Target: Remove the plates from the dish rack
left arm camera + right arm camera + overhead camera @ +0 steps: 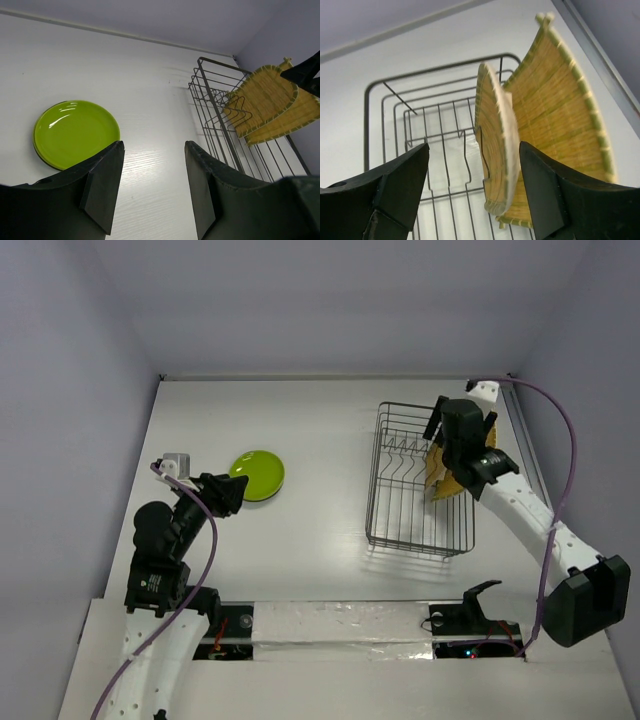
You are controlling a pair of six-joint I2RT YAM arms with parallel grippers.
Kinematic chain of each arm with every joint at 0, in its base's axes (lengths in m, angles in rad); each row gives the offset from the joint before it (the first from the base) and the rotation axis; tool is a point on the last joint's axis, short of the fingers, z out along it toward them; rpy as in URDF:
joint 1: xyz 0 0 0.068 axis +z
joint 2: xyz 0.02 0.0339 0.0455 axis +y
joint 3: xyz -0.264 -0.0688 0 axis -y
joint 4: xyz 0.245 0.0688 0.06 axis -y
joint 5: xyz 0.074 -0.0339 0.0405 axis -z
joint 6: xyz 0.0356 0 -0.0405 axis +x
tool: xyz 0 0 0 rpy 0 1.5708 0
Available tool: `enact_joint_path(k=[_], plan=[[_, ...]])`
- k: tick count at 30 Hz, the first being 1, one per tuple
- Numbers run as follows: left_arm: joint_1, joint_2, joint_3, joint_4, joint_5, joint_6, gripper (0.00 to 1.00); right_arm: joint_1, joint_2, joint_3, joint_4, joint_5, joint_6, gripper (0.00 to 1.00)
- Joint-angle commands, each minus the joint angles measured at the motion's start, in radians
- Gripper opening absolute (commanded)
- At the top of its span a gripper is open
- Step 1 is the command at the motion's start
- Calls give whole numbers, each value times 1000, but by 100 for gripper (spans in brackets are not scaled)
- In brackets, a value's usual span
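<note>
Presently, I am holding my right gripper (472, 149) open with the nearer of two woven plates (496, 135), standing upright in the dish rack (367, 120), showing between its fingers (400, 185), while my left gripper (153, 146), also open, is hovering near the green plate (75, 131) lying on the table (150, 85)

woven plates (441, 480) mostly behind right arm (520, 505) | dish rack (215, 106) cut off, left wrist view
</note>
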Motion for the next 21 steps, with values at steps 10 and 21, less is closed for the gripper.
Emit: enact_joint_path(k=[10, 21], plan=[[-14, -5, -5, 39, 4, 4, 48, -206, 124, 367, -293, -331, -122, 75], [-23, -7, -4, 39, 1, 4, 48, -238, 311, 451, -379, -422, -182, 64]])
